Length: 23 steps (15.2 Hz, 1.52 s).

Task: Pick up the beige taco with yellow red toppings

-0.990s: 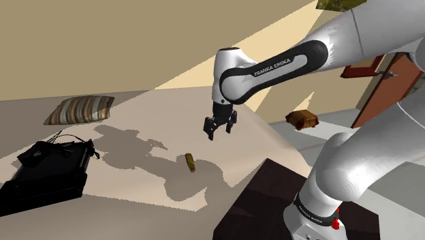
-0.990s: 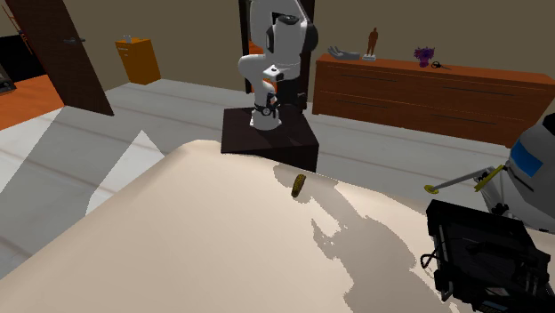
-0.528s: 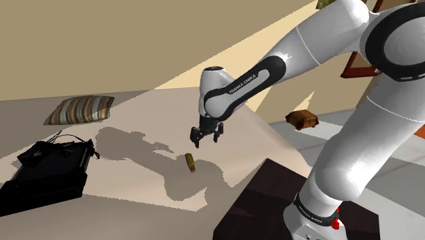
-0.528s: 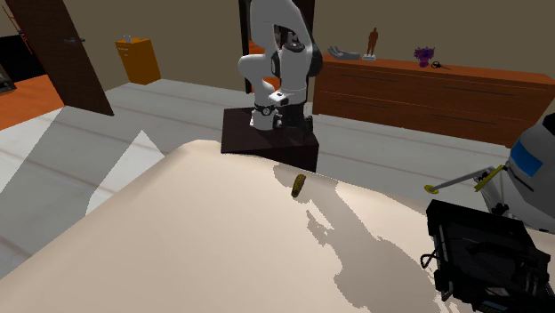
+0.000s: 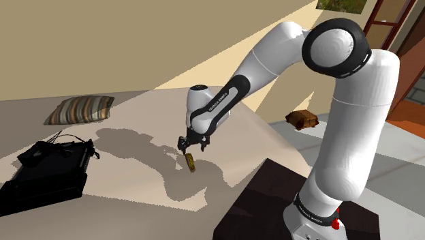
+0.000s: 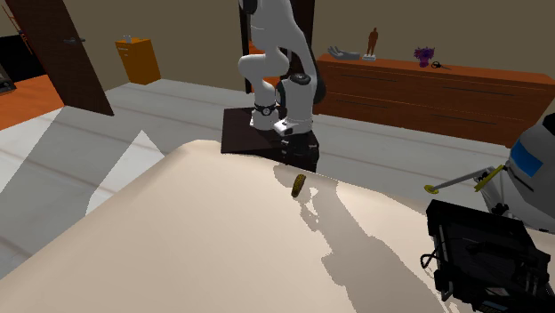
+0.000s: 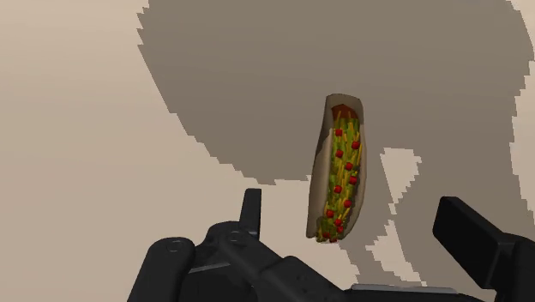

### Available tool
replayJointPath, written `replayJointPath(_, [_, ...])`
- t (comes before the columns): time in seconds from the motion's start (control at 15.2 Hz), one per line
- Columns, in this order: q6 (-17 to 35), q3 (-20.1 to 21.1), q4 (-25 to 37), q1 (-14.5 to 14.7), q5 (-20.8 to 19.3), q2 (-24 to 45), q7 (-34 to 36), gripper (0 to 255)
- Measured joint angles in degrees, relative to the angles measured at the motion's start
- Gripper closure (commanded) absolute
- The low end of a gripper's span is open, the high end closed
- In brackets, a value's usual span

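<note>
The taco [image 5: 190,162] is a beige shell lying on its side on the cream bed surface [image 5: 129,191], near the edge closest to the stand. In the wrist view the taco [image 7: 340,172] shows yellow-green strips and red dots along its open edge. My gripper [image 5: 185,144] hovers just above it, open, and nothing is held. The two black fingers [image 7: 250,210] stand wide apart, with the taco lying ahead of the gap and touched by neither. In the second exterior view the taco [image 6: 299,184] lies just in front of the gripper [image 6: 286,158].
A black open case [image 5: 48,170] sits on the bed at the shoulder view's left, with a striped pillow [image 5: 80,109] behind it. The dark stand [image 5: 272,198] borders the bed. A wooden dresser [image 6: 427,89] lines the far wall.
The arm has swung down and towards the shoulder view's left, bringing the open gripper from well above the bed to just over the taco. The taco has not moved.
</note>
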Motion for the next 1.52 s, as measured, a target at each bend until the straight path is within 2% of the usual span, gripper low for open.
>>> replayJointPath(0.2, [2.67,-0.87,3.15,0.8,-1.3,5.38,2.78,0])
replayJointPath(0.66, [7.38,-1.95,4.15,1.7,-2.79,11.03,4.19,0])
replayJointPath(0.73, [7.6,-1.99,4.1,1.68,-2.82,11.19,4.16,255])
replayJointPath(1.52, [7.09,-1.85,3.88,1.55,-2.64,10.43,4.04,255])
